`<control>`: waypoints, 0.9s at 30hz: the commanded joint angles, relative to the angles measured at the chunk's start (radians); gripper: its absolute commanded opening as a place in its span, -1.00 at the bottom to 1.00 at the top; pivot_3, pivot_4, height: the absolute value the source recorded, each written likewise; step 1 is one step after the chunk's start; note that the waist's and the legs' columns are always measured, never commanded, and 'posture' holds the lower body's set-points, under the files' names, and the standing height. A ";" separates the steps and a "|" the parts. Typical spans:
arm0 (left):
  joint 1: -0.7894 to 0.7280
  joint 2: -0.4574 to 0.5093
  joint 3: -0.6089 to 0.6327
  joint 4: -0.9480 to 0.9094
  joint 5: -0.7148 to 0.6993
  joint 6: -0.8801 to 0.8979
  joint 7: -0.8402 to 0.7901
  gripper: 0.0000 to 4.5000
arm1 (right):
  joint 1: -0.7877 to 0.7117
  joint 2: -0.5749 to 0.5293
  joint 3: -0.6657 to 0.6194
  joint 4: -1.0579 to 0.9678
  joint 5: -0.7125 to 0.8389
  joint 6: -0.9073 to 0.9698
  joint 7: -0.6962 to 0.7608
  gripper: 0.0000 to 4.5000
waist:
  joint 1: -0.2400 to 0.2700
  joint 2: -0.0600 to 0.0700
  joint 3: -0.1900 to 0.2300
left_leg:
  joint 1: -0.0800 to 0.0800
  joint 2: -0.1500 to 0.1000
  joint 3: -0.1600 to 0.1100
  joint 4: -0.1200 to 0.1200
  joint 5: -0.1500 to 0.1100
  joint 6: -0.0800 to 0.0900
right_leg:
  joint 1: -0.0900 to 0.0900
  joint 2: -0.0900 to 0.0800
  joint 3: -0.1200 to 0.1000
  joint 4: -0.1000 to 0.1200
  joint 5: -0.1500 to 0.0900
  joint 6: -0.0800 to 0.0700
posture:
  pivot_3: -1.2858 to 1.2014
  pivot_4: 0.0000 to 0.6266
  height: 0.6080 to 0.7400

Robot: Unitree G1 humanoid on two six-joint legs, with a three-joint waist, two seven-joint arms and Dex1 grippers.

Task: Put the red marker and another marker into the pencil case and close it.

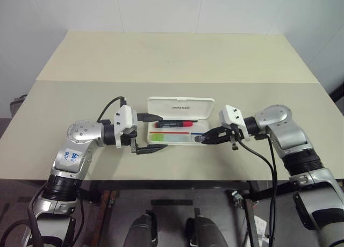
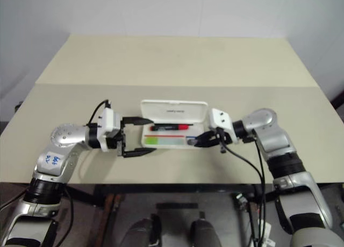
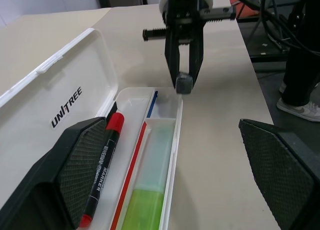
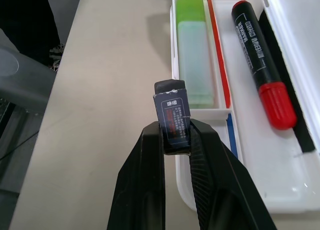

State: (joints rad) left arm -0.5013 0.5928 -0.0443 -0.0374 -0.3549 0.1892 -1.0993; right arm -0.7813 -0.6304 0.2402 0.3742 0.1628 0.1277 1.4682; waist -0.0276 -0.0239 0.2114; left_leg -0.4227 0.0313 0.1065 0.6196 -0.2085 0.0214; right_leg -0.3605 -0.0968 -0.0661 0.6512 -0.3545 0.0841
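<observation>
A robot test room or lab, by the look of it. Two plain beige tables [image 1: 177, 59] are pushed together against bare white wall panels [image 1: 161, 11] at twelve o'clock. Loose black cables [image 3: 280, 15] hang past the table edge, and a person's sneaker [image 3: 300, 109] stands on the grey floor [image 1: 172, 215].

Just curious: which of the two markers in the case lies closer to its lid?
The red marker, slim with a black barrel, lies in the pencil case beside the raised lid; the stubby green marker sits in the front compartment.
</observation>
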 commanded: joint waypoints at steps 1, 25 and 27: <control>0.001 0.010 0.025 -0.045 -0.019 -0.002 0.007 1.00 | -0.040 0.015 -0.006 0.038 -0.016 -0.037 -0.015 -0.84 | 0.000 0.000 0.000 | 0.000 0.000 0.000 0.000 0.000 0.000 | 0.000 0.000 0.000 0.000 0.000 0.000 | 0.03 -0.52 1.00; 0.006 0.020 0.038 -0.051 -0.022 0.001 0.024 1.00 | -0.123 0.073 -0.024 0.208 -0.055 -0.133 0.008 0.84 | -0.002 0.000 0.000 | 0.000 0.000 0.001 -0.001 0.000 0.000 | -0.001 0.000 0.001 0.000 0.000 0.000 | 0.03 -0.52 1.00; 0.004 0.020 0.036 -0.049 -0.022 0.001 0.023 1.00 | -0.125 0.070 -0.033 0.195 -0.039 -0.111 0.017 0.99 | -0.002 0.000 0.000 | 0.000 0.000 0.001 -0.001 0.000 0.000 | -0.001 0.000 0.001 0.000 0.000 0.000 | 0.03 -0.52 1.00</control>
State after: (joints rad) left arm -0.4967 0.6039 -0.0365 -0.0633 -0.3559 0.1945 -1.0774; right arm -0.8908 -0.5480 0.2403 0.6139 0.0913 0.0060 1.4638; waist -0.0293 -0.0239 0.2114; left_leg -0.4227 0.0313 0.1072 0.6185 -0.2084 0.0212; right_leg -0.3610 -0.0965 -0.0656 0.6513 -0.3545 0.0841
